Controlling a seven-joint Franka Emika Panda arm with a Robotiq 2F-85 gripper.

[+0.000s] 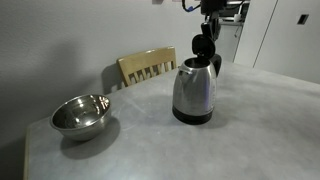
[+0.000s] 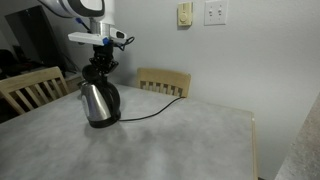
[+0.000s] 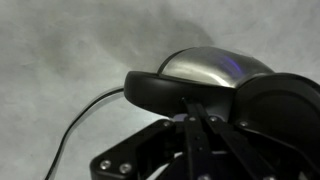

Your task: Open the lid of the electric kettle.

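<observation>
The stainless steel electric kettle (image 1: pixel 193 90) with black handle and base stands on the grey table (image 1: pixel 260 130); it also shows in an exterior view (image 2: pixel 100 102). My gripper (image 1: pixel 205 50) hangs straight above it, at the kettle's top by the handle, and appears in an exterior view (image 2: pixel 98 68). In the wrist view the two fingers (image 3: pixel 190 120) are shut together, tips against the black lid in front of the kettle's steel body. Nothing is held between them. The lid is raised.
A steel mixing bowl (image 1: pixel 80 115) sits near the table's edge. A wooden chair (image 1: pixel 147 67) stands behind the table, another (image 2: pixel 30 90) at its side. The kettle's black cord (image 2: pixel 150 110) runs across the table toward the wall.
</observation>
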